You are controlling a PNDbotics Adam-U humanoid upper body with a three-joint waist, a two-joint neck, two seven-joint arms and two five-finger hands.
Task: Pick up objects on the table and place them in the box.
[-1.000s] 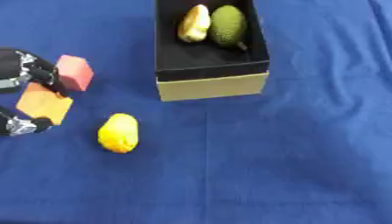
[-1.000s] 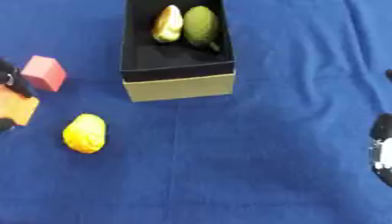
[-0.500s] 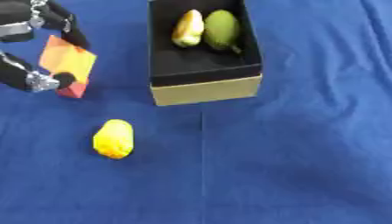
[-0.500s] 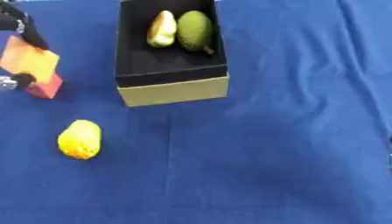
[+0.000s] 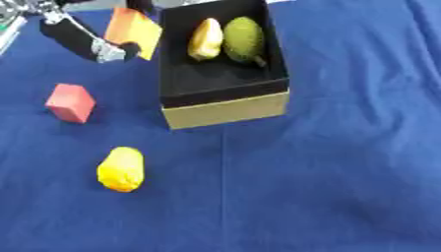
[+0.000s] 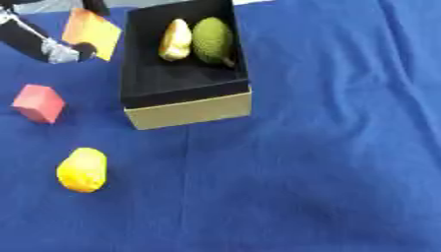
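Now I have the orange block point(image 5: 135, 30) lifted in my left robot hand point(image 5: 86, 37), up beside the box's point(image 5: 226, 109) left wall.
Half a second back the block hung lower and nearer the red cube point(image 5: 71, 102); since then it has risen and moved right toward the box, though the camera has tilted too, so I can't say how much of that is real travel. My fingers curl round the block from its left and upper edges; the hand is cut off by the frame's top and blurred, so I can't make out exactly where they touch. The box holds a pale yellow fruit point(image 5: 206, 39) and a green one point(image 5: 242, 39) side by side at its far end. On the blue tabletop point(image 5: 344, 172) the red cube sits left of the box, and a yellow lemon-like fruit point(image 5: 120, 169) lies nearer me, well apart from the hand. My right robot hand shows in neither view.
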